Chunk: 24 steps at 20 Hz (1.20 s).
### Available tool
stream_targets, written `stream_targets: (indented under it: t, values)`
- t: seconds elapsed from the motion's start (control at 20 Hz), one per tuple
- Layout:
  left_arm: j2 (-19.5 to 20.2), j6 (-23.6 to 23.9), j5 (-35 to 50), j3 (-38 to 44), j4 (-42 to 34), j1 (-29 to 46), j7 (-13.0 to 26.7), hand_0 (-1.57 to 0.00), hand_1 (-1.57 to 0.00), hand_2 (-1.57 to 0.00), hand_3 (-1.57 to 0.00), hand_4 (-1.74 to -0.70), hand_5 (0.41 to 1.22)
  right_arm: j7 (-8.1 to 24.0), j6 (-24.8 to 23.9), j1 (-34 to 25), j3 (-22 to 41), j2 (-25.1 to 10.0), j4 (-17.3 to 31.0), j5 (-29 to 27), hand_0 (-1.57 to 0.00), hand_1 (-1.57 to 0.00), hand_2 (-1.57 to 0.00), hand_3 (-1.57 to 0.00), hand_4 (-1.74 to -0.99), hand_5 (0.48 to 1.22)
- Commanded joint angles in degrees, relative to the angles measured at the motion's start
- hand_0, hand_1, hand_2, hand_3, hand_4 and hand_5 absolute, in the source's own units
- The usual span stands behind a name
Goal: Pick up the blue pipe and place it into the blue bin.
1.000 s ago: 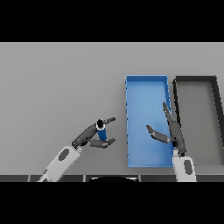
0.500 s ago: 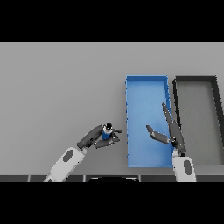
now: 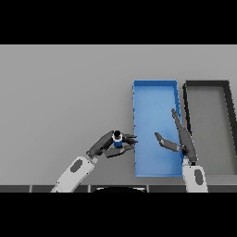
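Left hand curled round blue pipe, upright, just left of blue bin; right hand spread above bin.

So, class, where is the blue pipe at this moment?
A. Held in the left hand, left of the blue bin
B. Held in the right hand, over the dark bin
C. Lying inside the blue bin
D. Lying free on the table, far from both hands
A: the left hand has its fingers curled round the blue pipe, just left of the blue bin, while the right hand is open over that bin.
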Motion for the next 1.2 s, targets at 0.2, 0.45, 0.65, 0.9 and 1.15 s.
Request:
stream_targets:
  t: [0.2, 0.45, 0.65, 0.9, 1.15]
  values:
    - [-0.67, -0.75, -0.28, 0.66, -3.20, -2.97, 4.41, -1.56, -1.56, -1.56, -1.56, -1.47, 1.218, 0.58, 0.01, -0.09, -0.37, -0.54, -0.02, 0.08, 0.00, 0.00, 0.00, 0.00, -1.128, 0.564]
    - [-0.38, -3.00, 0.36, 1.05, -5.18, -3.43, 6.81, -1.57, -1.57, -1.57, -1.57, -1.47, 1.220, -0.39, -1.73, 1.70, 0.32, 1.13, -0.57, 1.33, 0.00, 0.00, 0.00, 0.00, -1.124, 0.578]
    - [-1.56, -2.86, -0.59, 0.73, -4.95, -2.81, 8.16, -1.57, -1.57, -1.57, -1.57, -1.47, 1.220, -2.34, -14.86, 20.34, 5.73, 12.84, -10.97, 10.89, 0.00, 0.00, 0.00, 0.00, -1.123, 0.578]
    - [-1.18, -4.28, -0.76, 1.94, -4.76, -3.19, 7.50, -1.57, -1.57, -1.57, -1.57, -1.47, 1.221, -4.46, -23.68, 35.00, 12.04, 22.13, -17.62, 17.50, 0.00, -0.01, 0.00, 0.00, -1.194, 0.572]
    - [-1.92, -4.65, -2.08, 2.11, -5.24, -2.82, 8.42, -1.57, -1.57, -1.57, -1.57, -1.47, 1.221, -8.27, -16.43, 36.90, 14.44, 18.84, -24.62, 10.78, 0.00, -0.01, -0.02, 0.00, -1.169, 0.597]
